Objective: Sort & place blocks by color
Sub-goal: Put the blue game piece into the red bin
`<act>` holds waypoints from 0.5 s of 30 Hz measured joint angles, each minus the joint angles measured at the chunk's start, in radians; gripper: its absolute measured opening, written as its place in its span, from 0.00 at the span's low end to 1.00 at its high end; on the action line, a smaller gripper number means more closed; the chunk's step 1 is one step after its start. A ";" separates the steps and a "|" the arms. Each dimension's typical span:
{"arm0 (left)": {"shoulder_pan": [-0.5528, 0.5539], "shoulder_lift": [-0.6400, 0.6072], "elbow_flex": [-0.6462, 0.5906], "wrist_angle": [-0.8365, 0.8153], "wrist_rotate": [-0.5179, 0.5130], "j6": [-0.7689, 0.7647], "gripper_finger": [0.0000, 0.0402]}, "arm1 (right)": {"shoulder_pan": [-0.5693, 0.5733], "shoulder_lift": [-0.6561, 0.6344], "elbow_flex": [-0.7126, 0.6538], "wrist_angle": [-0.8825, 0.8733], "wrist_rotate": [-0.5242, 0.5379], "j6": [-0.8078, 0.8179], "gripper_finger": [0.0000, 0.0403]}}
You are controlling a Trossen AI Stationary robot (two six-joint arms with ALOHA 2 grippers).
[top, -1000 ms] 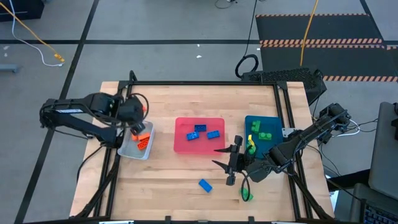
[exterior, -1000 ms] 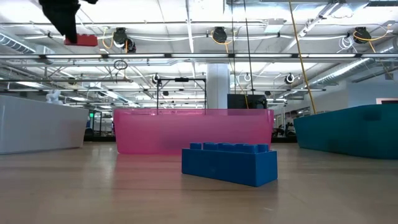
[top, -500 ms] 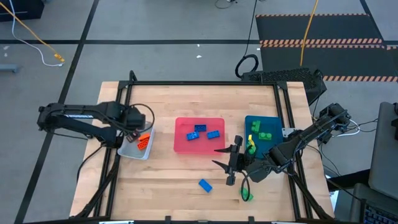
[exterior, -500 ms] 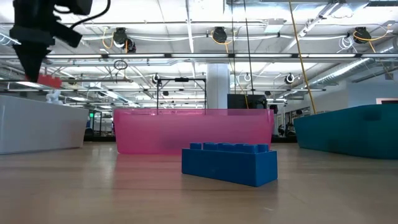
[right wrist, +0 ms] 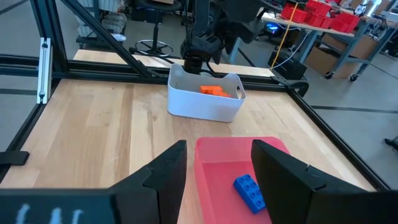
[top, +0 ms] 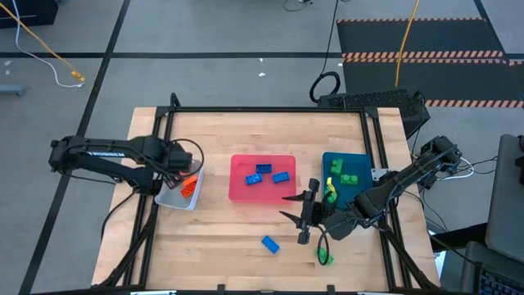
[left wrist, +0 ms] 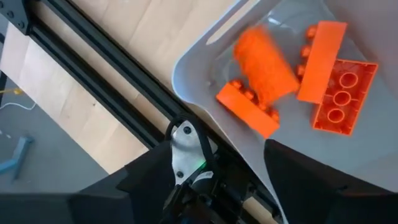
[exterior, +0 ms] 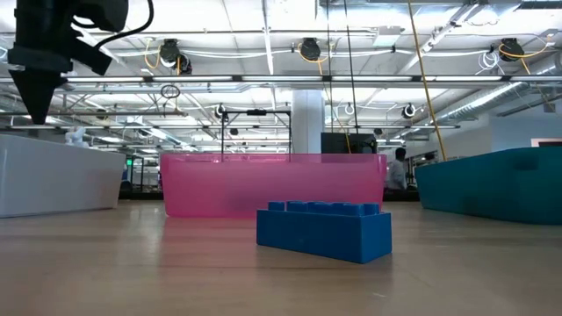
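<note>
My left gripper (top: 176,168) hangs open over the grey tray (top: 167,197) at the table's left, its fingers pointing steeply down (left wrist: 227,168); nothing sits between them (exterior: 39,101). Below it a blurred orange brick (left wrist: 264,62) lies among other orange bricks (left wrist: 323,53) in the tray. My right gripper (top: 284,206) hovers open and empty near the pink tray's front right corner (right wrist: 217,168). Blue bricks (top: 262,174) lie in the pink tray (top: 262,195), green ones (top: 344,172) in the teal tray (top: 360,160). One blue brick (top: 270,243) rests on the table near the front.
A green brick (top: 326,258) lies on the table near the front edge, right of the loose blue brick (exterior: 325,230). A black frame rail (left wrist: 106,56) runs along the table's left side beside the grey tray. Bare wood lies between the grey and pink trays.
My left gripper has come down over the grey tray, tipping to point more steeply down, and has opened. The orange brick it carried is let go and has dropped into the tray among the other orange bricks.
</note>
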 joint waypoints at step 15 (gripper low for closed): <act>-0.047 0.001 0.000 0.528 0.132 0.310 0.58 | -0.008 0.000 0.000 0.001 0.002 -0.019 0.44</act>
